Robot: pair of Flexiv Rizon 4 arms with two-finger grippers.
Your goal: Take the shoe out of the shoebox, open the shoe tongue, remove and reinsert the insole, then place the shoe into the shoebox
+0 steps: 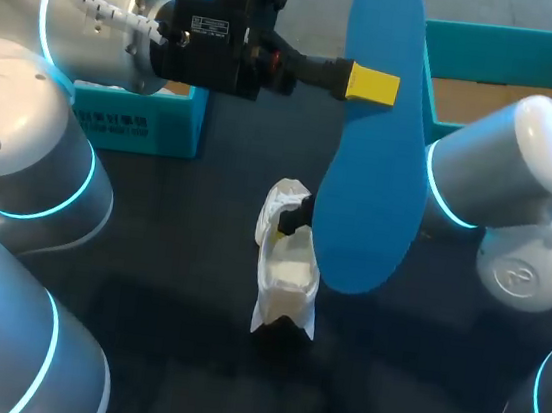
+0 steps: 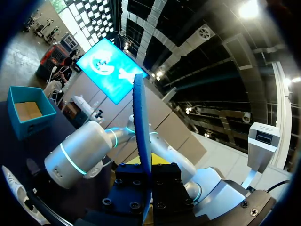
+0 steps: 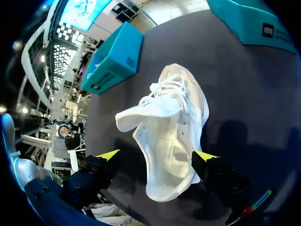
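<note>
My left gripper [image 1: 372,84] is held high over the table, shut on a blue insole [image 1: 374,148] that hangs down in front of the shoe. In the left wrist view the insole [image 2: 141,127] stands edge-on, pinched between the black fingers [image 2: 127,188]. A white shoe [image 1: 287,263] sits on the dark table, its tongue folded up. My right gripper [image 3: 156,155] is open around the heel end of the shoe [image 3: 171,127], one yellow tip on each side. In the head view the insole hides most of the right gripper.
A teal shoebox [image 1: 498,37] with brown card inside stands at the back right. A second teal box part [image 1: 135,124] lies at the back left, under my left arm. Both also show in the right wrist view, beyond the shoe [image 3: 113,59] [image 3: 254,21].
</note>
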